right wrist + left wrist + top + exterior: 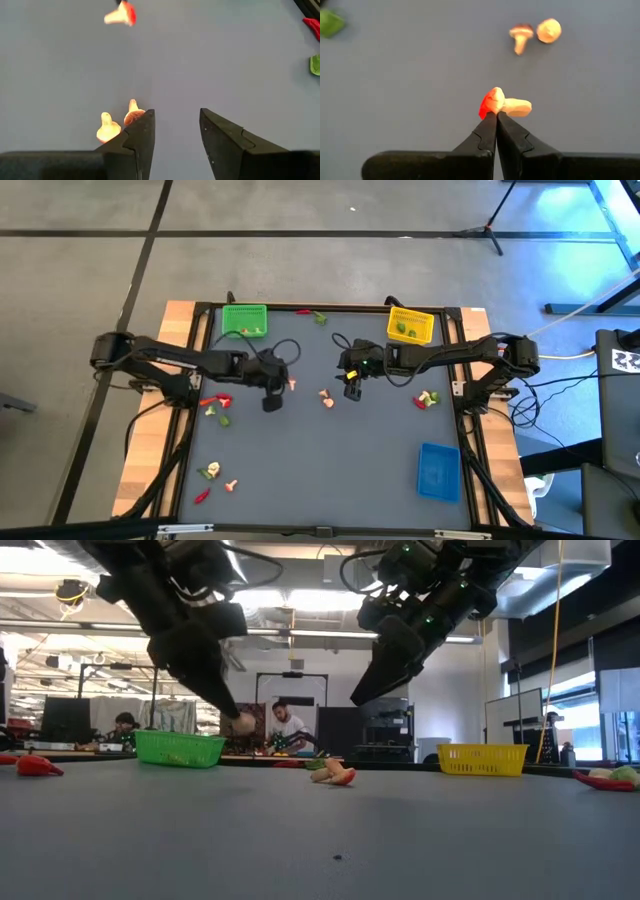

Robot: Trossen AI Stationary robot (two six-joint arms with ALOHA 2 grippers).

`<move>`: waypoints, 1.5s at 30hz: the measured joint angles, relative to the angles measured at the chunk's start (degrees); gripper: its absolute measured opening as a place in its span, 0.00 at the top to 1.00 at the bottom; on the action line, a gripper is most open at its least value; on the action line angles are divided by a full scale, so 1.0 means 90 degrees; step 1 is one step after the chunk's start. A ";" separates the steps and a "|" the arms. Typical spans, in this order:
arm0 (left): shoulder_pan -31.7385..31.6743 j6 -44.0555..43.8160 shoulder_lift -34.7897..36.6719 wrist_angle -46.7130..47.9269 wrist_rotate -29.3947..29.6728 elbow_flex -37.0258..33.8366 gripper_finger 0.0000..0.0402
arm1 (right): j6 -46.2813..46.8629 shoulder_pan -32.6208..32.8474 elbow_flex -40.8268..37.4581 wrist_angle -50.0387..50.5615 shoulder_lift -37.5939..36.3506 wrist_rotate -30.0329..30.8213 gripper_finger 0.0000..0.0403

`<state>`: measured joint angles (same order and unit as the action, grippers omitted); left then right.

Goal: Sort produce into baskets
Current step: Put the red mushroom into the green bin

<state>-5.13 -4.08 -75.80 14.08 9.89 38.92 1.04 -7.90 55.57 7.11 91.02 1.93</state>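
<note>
My left gripper [496, 116] is shut on a small mushroom [502, 104] with a red cap and a beige stem; it hangs above the table left of centre [290, 384]. My right gripper [176, 122] hovers open right of centre [352, 390], with nothing between its fingers. Two pale mushrooms [120, 122] lie on the table just beside it [326, 397]. The green basket [244, 319] and the yellow basket [410, 326] stand at the far edge. The blue basket [438, 471] stands near right. My left gripper pinches the mushroom between its two fingertips, where the red cap meets the stem [492, 107]. The fingers slant down from the table's left side. The mushroom sticks out past the tips and is lifted clear of the table [238, 723].
Red and green pieces lie at the left [215, 405], near left [212, 475], at the right [427, 399] and by the far edge [315, 314]. The near middle part of the grey mat is free. People sit in the room behind [285, 725].
</note>
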 joint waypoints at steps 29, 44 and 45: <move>-0.3601 0.0790 0.2178 0.1044 0.0121 -0.0243 0.98 | -0.0002 0.0000 0.0000 -0.0009 0.0002 0.0000 0.61; -0.5122 0.0656 0.0852 -0.0319 0.0269 -0.0641 0.98 | -0.0001 0.0000 0.0000 -0.0018 0.0002 0.0000 0.61; -0.5141 0.0652 0.0789 -0.0380 0.0265 -0.0641 0.98 | -0.0002 0.0000 0.0000 -0.0018 0.0002 0.0000 0.61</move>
<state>-51.40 1.79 -68.70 10.67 12.27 33.15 1.02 -7.90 55.57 6.94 91.05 1.93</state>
